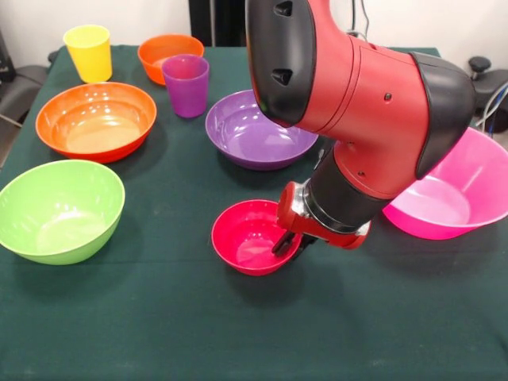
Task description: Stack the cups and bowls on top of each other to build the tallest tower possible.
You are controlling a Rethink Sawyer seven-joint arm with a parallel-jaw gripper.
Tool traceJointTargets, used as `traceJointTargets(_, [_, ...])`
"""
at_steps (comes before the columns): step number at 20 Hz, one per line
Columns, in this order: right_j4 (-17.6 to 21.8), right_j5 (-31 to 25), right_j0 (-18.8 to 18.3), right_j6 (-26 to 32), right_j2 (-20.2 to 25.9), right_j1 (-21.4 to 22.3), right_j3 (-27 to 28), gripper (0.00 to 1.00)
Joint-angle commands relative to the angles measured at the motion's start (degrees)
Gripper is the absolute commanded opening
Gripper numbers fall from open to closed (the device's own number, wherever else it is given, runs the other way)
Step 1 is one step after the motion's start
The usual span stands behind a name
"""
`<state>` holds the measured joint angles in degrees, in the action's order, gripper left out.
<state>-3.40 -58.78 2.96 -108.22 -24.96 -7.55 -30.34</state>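
Note:
The small red-magenta bowl (pixel 248 236) stands empty on the green cloth near the middle front. My gripper (pixel 289 243) reaches down at its right rim, and the arm hides how it meets the rim. The yellow cup (pixel 89 51) stands at the far left, and the purple cup (pixel 186 84) in front of the small orange bowl (pixel 163 49). The large orange bowl (pixel 95 121), lime green bowl (pixel 59 210), purple bowl (pixel 254 131) and huge pink bowl (pixel 460 190) stand apart. Nothing is nested. The orange cup and small green bowl are out of view.
The red arm (pixel 357 87) covers the table's right centre and part of the purple and pink bowls. The pink bowl reaches the table's right edge. Dark chairs (pixel 20 83) stand off the far corners.

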Motion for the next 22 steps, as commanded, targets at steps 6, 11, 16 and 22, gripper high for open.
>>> traceJointTargets(6, [0.73,1.92,0.16,-0.96,6.78,-1.31,-5.64,0.00])
traceJointTargets(11, [1.03,2.25,0.24,-0.47,6.72,-1.11,-5.96,1.00])
traceJointTargets(16, [1.20,2.24,0.12,0.39,6.94,-1.01,-5.99,1.00])
traceJointTargets(22, [1.05,3.33,0.59,-1.34,6.89,-0.57,-6.58,1.00])
